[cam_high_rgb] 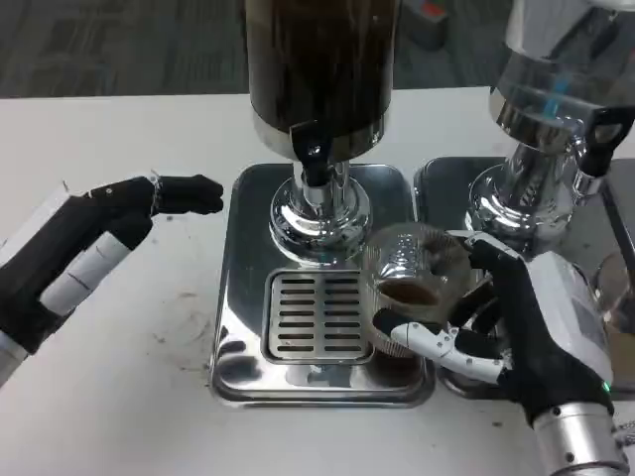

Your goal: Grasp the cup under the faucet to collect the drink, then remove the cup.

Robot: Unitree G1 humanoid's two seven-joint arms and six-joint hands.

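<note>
- Head view: right hand (541,342) wrapped around clear cup (412,283), thumb across its near wall, fingers reaching round the far side.
- Cup holds a little brown liquid; sits over the right edge of the drip tray (238,327), offset right of the faucet (316,164), not directly below it.
- Slotted grate (316,315) lies just left of the gripping fingers; dark drink dispenser (319,69) stands above and beyond them.
- Left hand (89,248) idle above the table (119,397), fingers stretched out and close together, holding nothing, tips pointing toward the tray's left edge, well apart from the cup.
- Second dispenser (551,119) on its own tray stands beyond the right hand, close to the knuckles.
- Judged stage: drink collected or nearly so, removal in hand; cannot tell whether cup base touches the tray or is lifted.
- To do well: keep cup upright, hold squeeze steady since the thin clear wall likely flexes; lift before drawing back so the base clears the tray rim.
- Pull toward the near right, away from the second dispenser's base, to avoid a knock.
- Risk: tilt or jolt spills the liquid; wet wall may slip in the fingers.
</note>
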